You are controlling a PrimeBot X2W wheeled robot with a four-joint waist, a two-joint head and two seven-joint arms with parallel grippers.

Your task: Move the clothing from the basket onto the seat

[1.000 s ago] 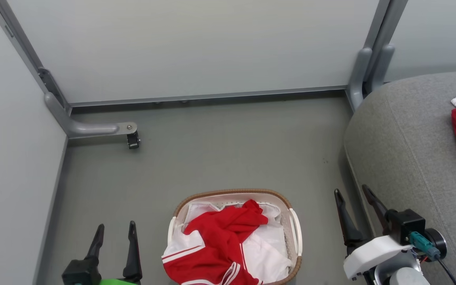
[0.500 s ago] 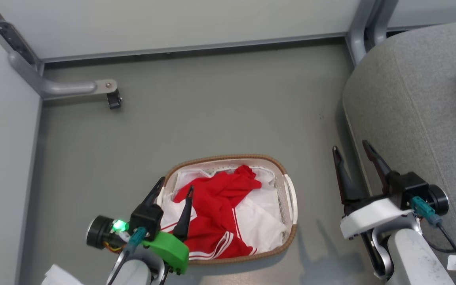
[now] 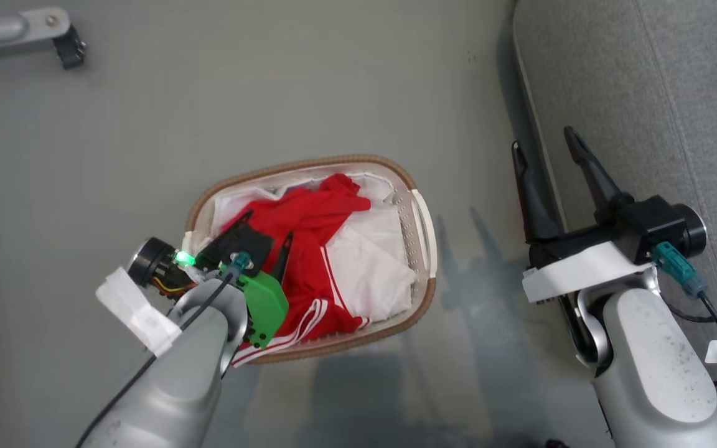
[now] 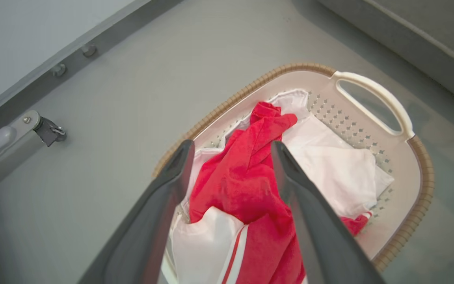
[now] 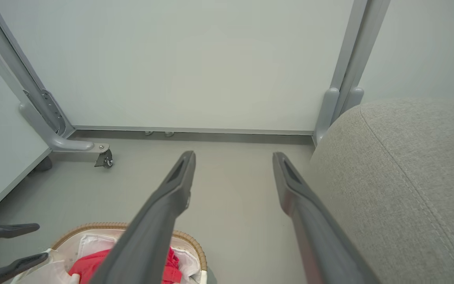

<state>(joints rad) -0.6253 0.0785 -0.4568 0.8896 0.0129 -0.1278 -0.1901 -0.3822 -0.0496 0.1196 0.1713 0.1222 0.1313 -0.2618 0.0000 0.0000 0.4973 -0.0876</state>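
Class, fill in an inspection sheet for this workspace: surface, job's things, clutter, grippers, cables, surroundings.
Surface: grey floor, shadowed near the basket.
Job's things: red clothing heaped in the basket; seat to its right.
Clutter: nothing seen.
Grippers: left gripper, jaws open, over the clothing; right gripper, jaws open, holding nothing, by the seat's edge.
Cables: left cable and right cable, black with teal plugs, at the wrists.
Surroundings: pale wall panels; castor foot.

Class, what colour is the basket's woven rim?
Brown; the basket rim shows best in the left wrist view.
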